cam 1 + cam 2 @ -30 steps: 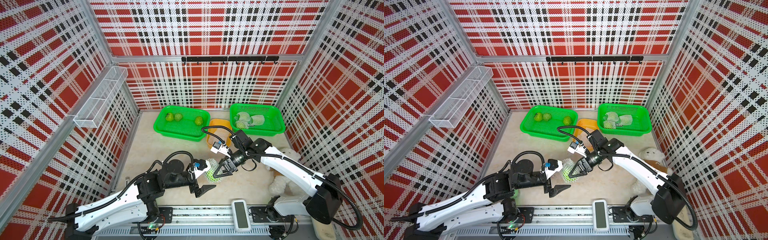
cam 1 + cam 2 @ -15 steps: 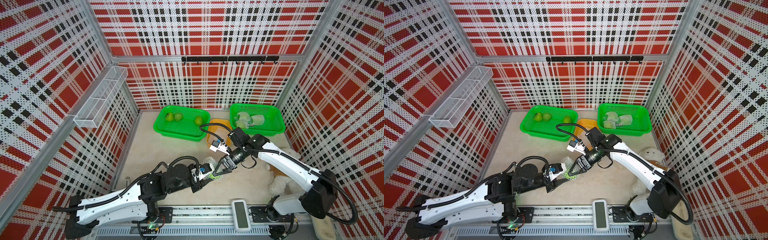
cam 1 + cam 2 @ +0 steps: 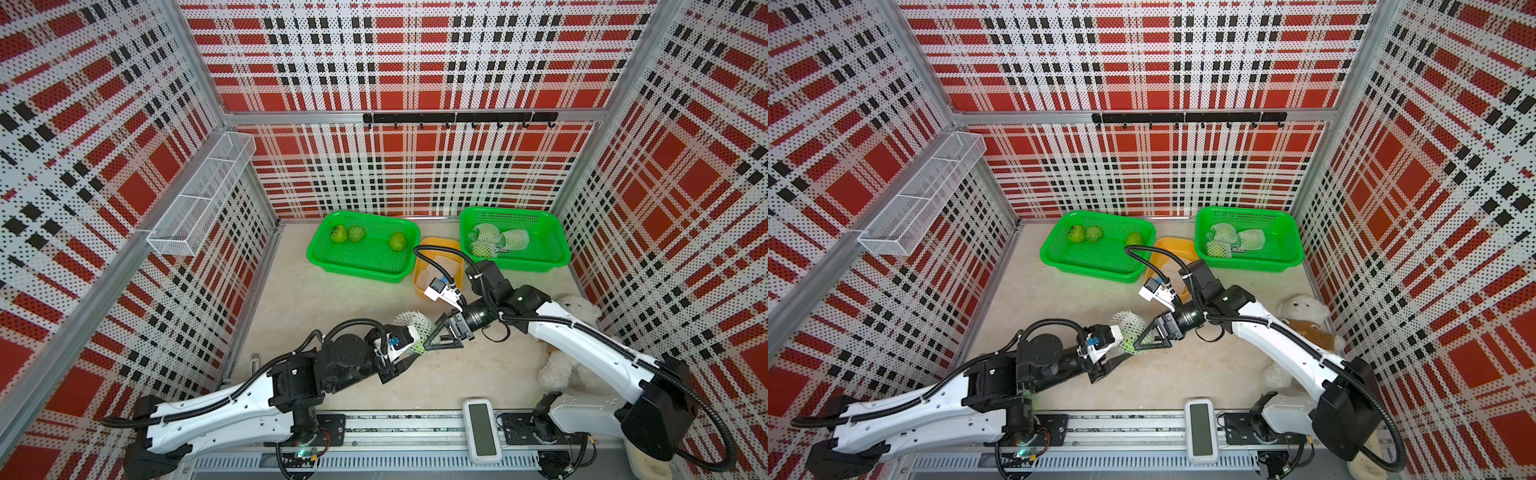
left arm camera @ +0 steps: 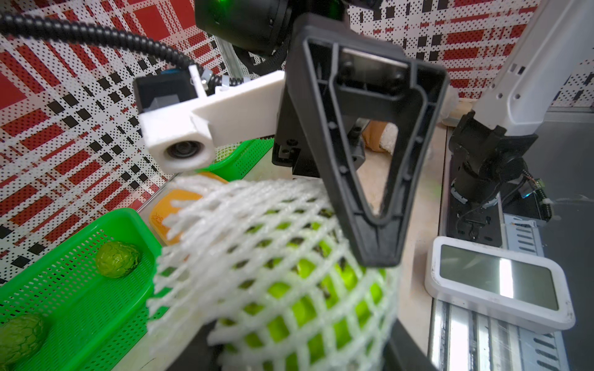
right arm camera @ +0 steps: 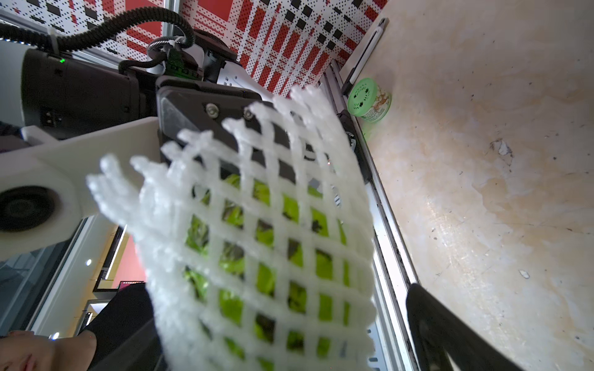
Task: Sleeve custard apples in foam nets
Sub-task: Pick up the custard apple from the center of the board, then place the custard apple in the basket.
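Note:
A green custard apple (image 3: 417,347) (image 4: 289,305) sits inside a white foam net (image 3: 411,324) (image 5: 257,192) high above the table's middle. My left gripper (image 3: 413,349) (image 4: 299,347) is shut on this netted fruit from the left. My right gripper (image 3: 428,343) (image 5: 283,337) stands open around it from the right, and one of its fingers (image 5: 450,337) is clear of the net. Three bare custard apples (image 3: 356,233) lie in the left green basket (image 3: 361,266). Netted ones (image 3: 515,239) lie in the right green basket (image 3: 557,257).
An orange bin (image 3: 432,242) with spare nets stands between the baskets, behind my right wrist. A white plush bear (image 3: 573,307) lies at the right wall. A white timer (image 3: 482,432) sits on the front rail, and a small green can (image 5: 369,99) near the left rail.
My left gripper was open beside the netted fruit and has closed on it. My right gripper, which held the fruit, has opened wide.

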